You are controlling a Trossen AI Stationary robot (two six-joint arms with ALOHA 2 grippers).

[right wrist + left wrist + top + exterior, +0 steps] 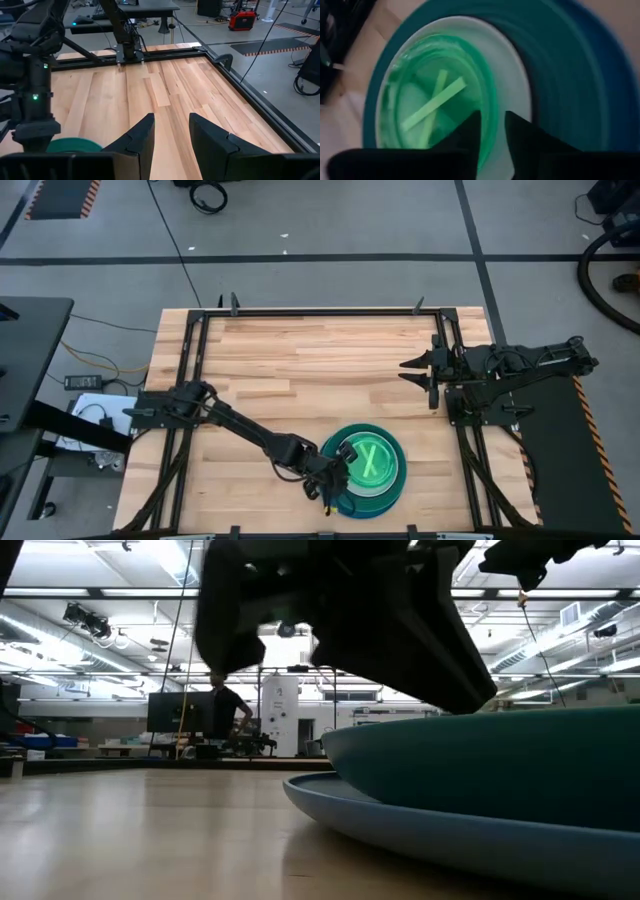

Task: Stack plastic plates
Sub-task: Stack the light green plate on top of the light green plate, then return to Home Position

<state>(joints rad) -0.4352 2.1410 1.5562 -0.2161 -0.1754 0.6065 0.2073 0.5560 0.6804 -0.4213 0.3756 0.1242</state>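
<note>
This is a large lab or industrial hall. Around the wooden table [320, 370] lies grey concrete floor [320, 230] with taped lines and cables. Behind the table hang long ceiling lights [90, 630] over workbenches.

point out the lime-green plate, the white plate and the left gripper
lime-green plate [427, 80], left wrist view, on its translucent floor near the crossed strips
white plate [512, 87], left wrist view, on its bare rim
left gripper [492, 135], left wrist view, midway between its fingertips
</note>
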